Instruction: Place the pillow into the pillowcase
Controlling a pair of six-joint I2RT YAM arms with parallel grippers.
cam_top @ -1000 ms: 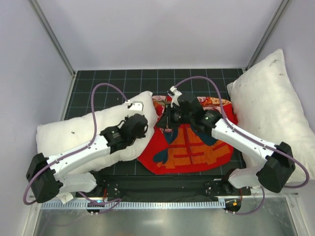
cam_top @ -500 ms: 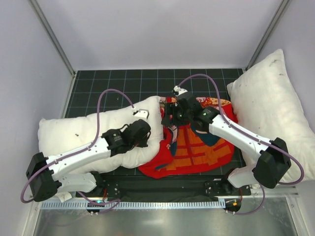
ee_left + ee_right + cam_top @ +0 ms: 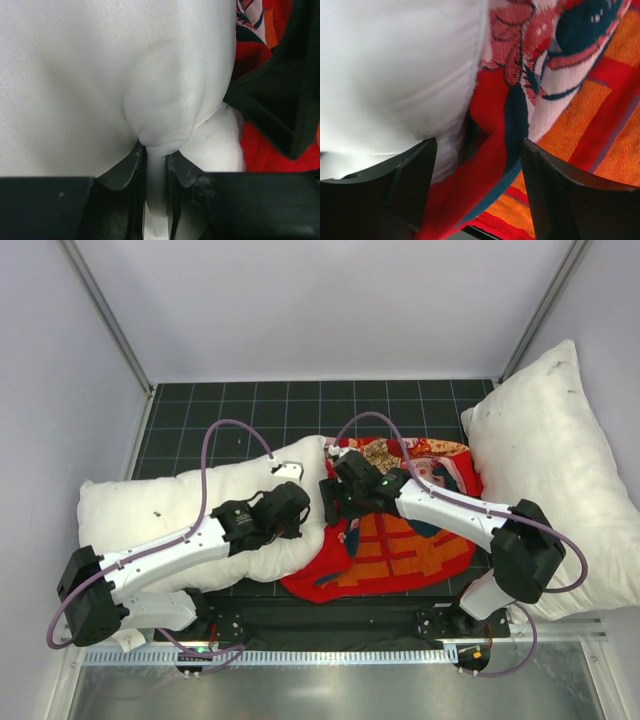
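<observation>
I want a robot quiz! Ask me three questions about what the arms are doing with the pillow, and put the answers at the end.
1. True or false: the left gripper is shut on a fold of the pillow.
2. Pick one. The right gripper has its jaws: A) wide open, B) shut tight, C) out of sight in every view.
3. Fill in the missing word: most of the pillow lies ____ the pillowcase (inside or outside).

Key: 1. True. 2. A. 3. Outside.
</observation>
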